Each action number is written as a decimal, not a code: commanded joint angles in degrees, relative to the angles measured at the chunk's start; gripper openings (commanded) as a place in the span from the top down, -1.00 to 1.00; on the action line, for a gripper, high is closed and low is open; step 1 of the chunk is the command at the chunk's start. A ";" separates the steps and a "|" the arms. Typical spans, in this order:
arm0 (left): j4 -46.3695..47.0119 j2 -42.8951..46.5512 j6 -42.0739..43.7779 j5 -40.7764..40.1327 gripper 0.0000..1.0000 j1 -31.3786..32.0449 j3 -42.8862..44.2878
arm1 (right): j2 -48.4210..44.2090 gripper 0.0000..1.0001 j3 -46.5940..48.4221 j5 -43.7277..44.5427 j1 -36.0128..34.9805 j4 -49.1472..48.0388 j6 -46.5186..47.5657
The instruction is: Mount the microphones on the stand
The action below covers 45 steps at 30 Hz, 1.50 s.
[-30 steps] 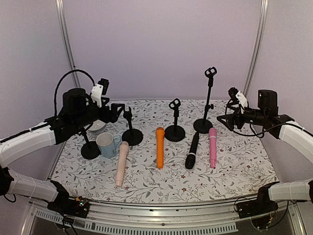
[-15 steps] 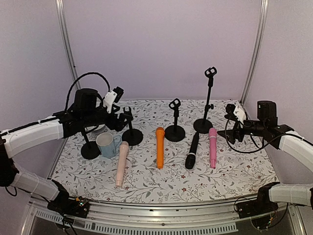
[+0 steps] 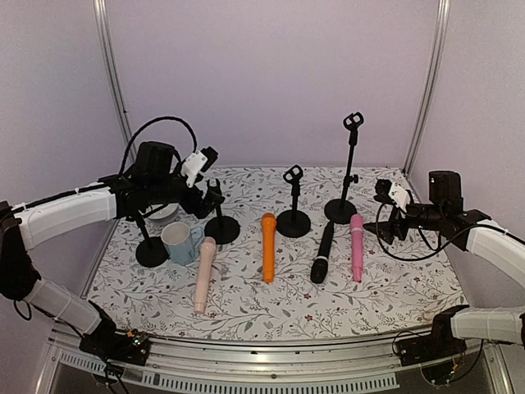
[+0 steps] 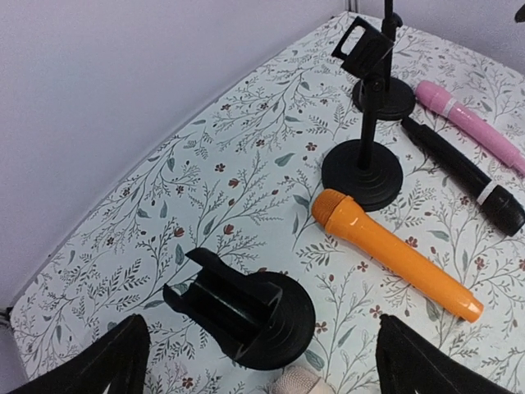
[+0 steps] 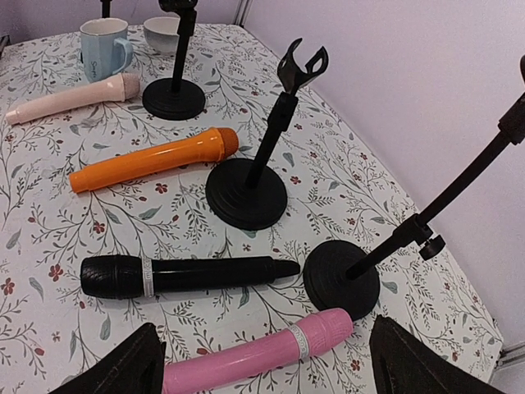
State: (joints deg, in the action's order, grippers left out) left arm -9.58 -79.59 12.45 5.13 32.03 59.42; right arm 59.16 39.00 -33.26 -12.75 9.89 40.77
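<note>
The floral tablecloth (image 3: 246,304) covers the whole work surface. From the top view, 12 o'clock is taken as away from the arm bases.

The left gripper (image 3: 210,195) hangs over the 10 o'clock part of the cloth, above the short stand (image 3: 221,223). Its jaws are spread wide with nothing between them. The right gripper (image 3: 376,228) hovers at 3 o'clock, just beside the pink microphone (image 3: 357,246), and its jaws are likewise parted and empty.

Four black stands are up, all with bare clips:
- The tall stand (image 3: 351,168) is at 1 o'clock.
- The middle stand (image 3: 294,209) is at 12 o'clock.
- The short stand is at 11 o'clock.
- A fourth stand (image 3: 152,250) is at 9 o'clock, its upper part hidden by the left arm.

All four microphones lie flat on the cloth in a row, none on a stand:
- The beige-pink microphone (image 3: 203,273) is toward 8 o'clock, its head just beside the mug.
- The orange microphone (image 3: 267,246) is at centre.
- The black microphone (image 3: 321,253) is toward 3 o'clock, next to the pink one.

The beige-pink, orange and pink heads point to 12 o'clock and the black one's to 6. The black and pink ones each carry a narrow band (no lettering legible).

The pale blue mug (image 3: 181,243) bears cursive script too small to read. A small bowl (image 3: 162,212) sits at its 11 o'clock.
</note>
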 commanded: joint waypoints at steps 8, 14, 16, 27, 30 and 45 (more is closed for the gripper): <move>8.73 -2.79 17.24 8.26 -0.95 -7.55 -1.15 | 0.63 -0.77 -0.45 0.23 -0.95 0.97 1.63; 7.03 -10.01 16.62 21.20 -0.76 -8.48 3.18 | 2.87 -0.74 0.24 1.29 -1.68 2.11 2.71; 4.44 -12.30 16.28 24.28 -0.67 -8.27 5.35 | 3.74 -0.73 0.57 1.38 -2.22 2.61 2.85; 2.85 -12.62 18.13 22.64 -0.21 -6.62 4.38 | 4.83 -0.70 0.63 2.29 -3.05 2.77 3.60; 1.26 -12.67 18.05 22.58 -0.06 -6.05 5.39 | 5.16 -0.69 0.60 2.70 -3.19 2.77 3.70; 6.84 -13.98 -1.97 14.63 0.38 0.95 9.70 | 5.62 -0.67 0.55 3.39 -3.75 2.59 4.05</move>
State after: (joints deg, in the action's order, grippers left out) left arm -7.73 -93.51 16.93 24.47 29.39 66.28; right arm 64.20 38.92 -30.30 -15.90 12.45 44.62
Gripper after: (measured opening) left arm 0.503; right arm 0.834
